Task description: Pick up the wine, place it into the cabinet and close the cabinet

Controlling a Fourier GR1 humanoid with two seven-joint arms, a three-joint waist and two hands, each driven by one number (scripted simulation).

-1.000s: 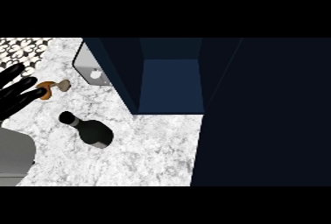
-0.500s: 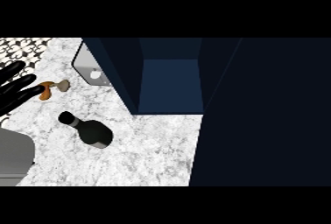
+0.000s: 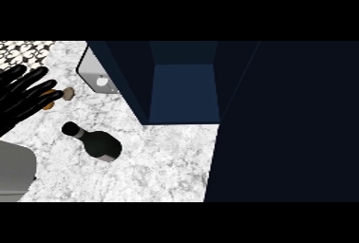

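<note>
The wine is a dark bottle point(image 3: 97, 142) on the white marble counter point(image 3: 161, 161), its neck pointing up-left. My left hand point(image 3: 21, 97) shows at the left edge, fingers straight and spread, above and left of the bottle and apart from it. The dark blue cabinet point(image 3: 184, 90) stands open at the top middle, its blue inside showing. A large dark panel point(image 3: 288, 123), seemingly the open cabinet door, fills the right side. My right hand is not visible.
A small brown object point(image 3: 64, 95) lies partly hidden behind my left hand's fingers. A grey appliance point(image 3: 99, 78) stands beside the cabinet's left wall. A separate grey object covers the lower left corner.
My left hand has risen and moved a little right along the left edge, now covering more of the small brown object. The bottle has not moved.
</note>
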